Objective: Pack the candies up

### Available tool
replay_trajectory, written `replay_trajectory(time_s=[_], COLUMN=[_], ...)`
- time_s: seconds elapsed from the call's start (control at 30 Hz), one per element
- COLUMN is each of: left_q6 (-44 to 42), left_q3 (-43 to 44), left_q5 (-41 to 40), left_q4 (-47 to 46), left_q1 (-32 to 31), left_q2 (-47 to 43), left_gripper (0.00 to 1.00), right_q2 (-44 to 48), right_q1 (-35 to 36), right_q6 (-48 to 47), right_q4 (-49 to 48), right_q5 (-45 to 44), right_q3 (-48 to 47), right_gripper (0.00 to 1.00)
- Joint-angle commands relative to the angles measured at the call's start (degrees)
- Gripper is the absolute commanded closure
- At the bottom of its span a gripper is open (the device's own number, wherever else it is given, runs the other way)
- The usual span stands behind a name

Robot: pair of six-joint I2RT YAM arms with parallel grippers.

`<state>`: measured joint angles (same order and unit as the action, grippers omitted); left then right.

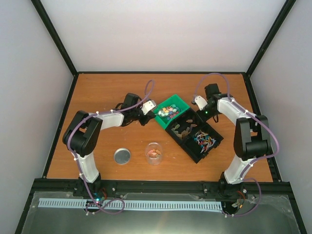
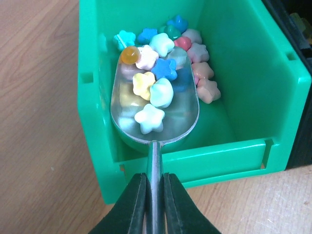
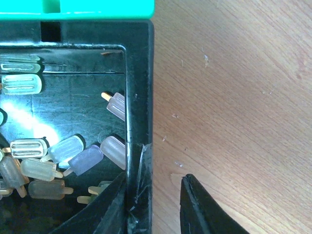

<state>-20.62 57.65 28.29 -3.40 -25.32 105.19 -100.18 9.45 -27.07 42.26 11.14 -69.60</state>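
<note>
The candies (image 2: 202,78) are small star-shaped pieces in pink, blue, yellow and white, piled at the far end of a green bin (image 2: 219,156). My left gripper (image 2: 154,178) is shut on the thin handle of a metal scoop (image 2: 154,156). The scoop's bowl lies inside the bin, with several candies (image 2: 151,87) resting in it. In the top view the left gripper (image 1: 147,111) reaches the green bin (image 1: 178,101) from its left side. My right gripper (image 3: 155,178) is open astride the right wall of the black bin (image 3: 139,97), one finger inside against it and the other outside, apart from it.
The black bin (image 1: 210,147) adjoins the green one and holds pale popsicle-shaped pieces and coloured sticks (image 1: 204,140). A clear cup (image 1: 154,152) and a round metal lid (image 1: 122,156) stand on the wooden table near the front. Enclosure walls surround the table.
</note>
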Motion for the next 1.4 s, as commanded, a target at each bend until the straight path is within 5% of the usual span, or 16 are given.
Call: replay_trajectory(time_s=[0.0,0.37,0.87,1.37], left_q6=[1.20,-0.38,7.15,-5.02], left_q3=[-0.71,-4.67,-10.45,-6.14], left_q5=[2.81,4.97,6.51,20.44], left_q4=[-8.33,-15.18,-22.34,8.08], left_q1=[0.63,0.71,1.33,10.95], left_q2=[-2.71,-5.89,-15.11,-30.25], left_gripper=[0.99,0.99,0.99,0.99], right_q2=[0.58,1.52,3.18,4.99], right_q1=[-0.92,-4.23,-6.15,-6.23], right_q6=[-2.68,-5.78,-7.54,-6.93], right_q4=[1.40,3.64,4.90,4.50], right_q5=[0.99,3.73,5.57,7.99], right_q3=[-1.64,-5.11,-7.10,-8.83], right_gripper=[0.71,0.49,0.37,0.06])
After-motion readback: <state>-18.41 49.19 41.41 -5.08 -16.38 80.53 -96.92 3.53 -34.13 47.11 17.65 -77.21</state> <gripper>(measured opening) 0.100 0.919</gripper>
